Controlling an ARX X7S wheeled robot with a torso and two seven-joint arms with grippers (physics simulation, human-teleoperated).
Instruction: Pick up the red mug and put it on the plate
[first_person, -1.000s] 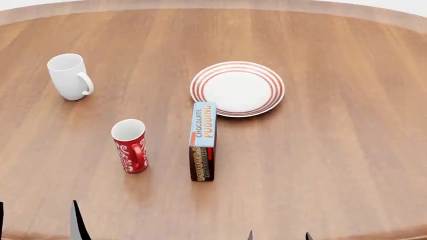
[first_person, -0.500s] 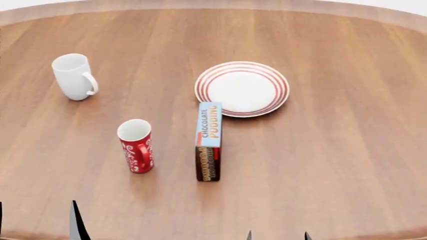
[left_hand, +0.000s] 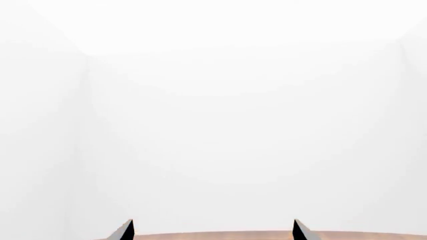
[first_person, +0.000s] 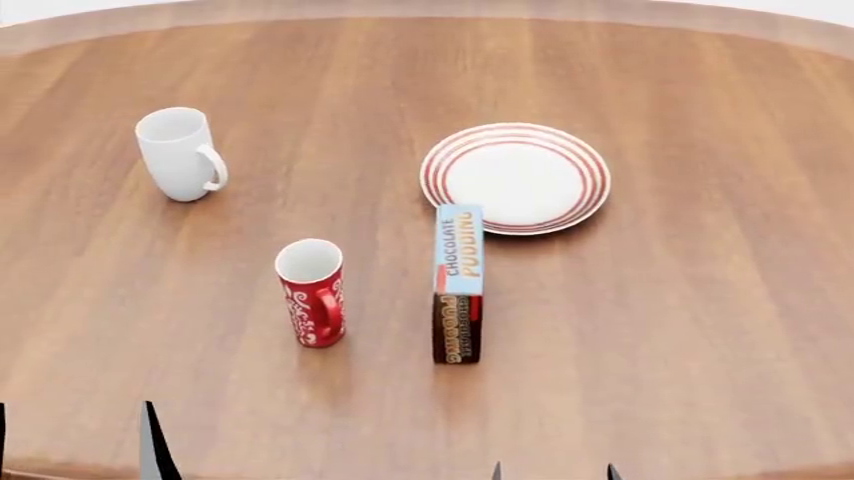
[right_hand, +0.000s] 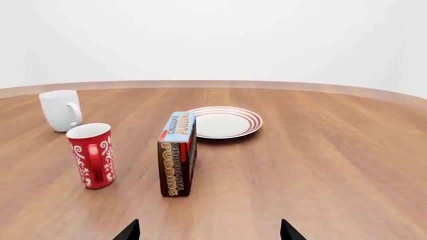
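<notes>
Everything on the table has slid rightward in the head view since a second ago — the robot has turned, not the objects. Both grippers sit low at the near edge, the left gripper (first_person: 80, 445) and right gripper (right_hand: 208, 229) spread wide, holding nothing. The red mug (first_person: 312, 292) stands upright, left of the pudding box (first_person: 458, 284); the plate (first_person: 515, 178) lies beyond. Approach from the left — clear of the box.
</notes>
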